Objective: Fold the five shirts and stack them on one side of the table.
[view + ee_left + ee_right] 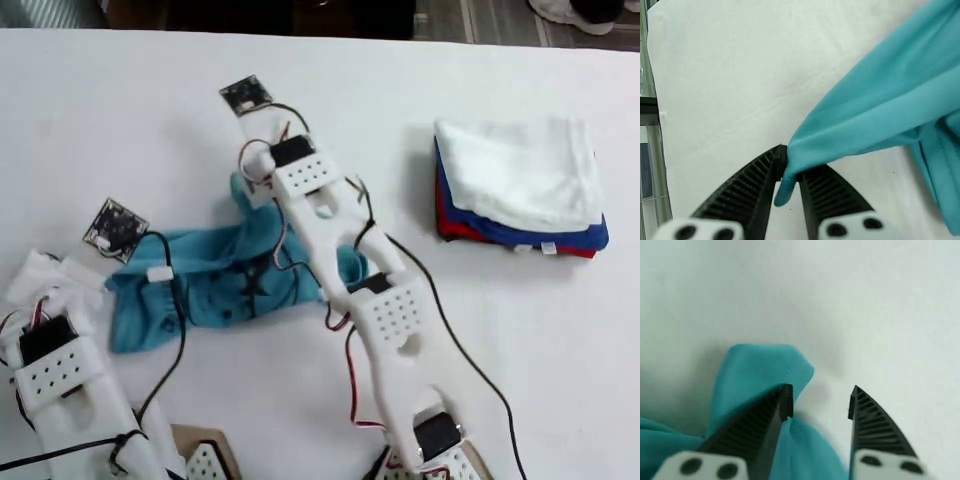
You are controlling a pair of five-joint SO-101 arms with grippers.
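A teal shirt (225, 280) lies crumpled and spread across the middle of the white table (120, 100). My left gripper (785, 167) is shut on a corner of the teal shirt (880, 100), at its left end in the high view, lifting the cloth a little. My right gripper (820, 400) is open at the shirt's far corner. One of its fingers (765, 415) rests on the teal cloth (755, 370), the other on bare table. At the right sits a stack of folded shirts (520, 190), white on top, then blue, then red.
The right arm (340, 240) stretches over the teal shirt from the near edge. The left arm (55, 370) stands at the near left. Black and red cables (175, 330) trail over the cloth. The table's far edge (320, 36) borders a dark floor.
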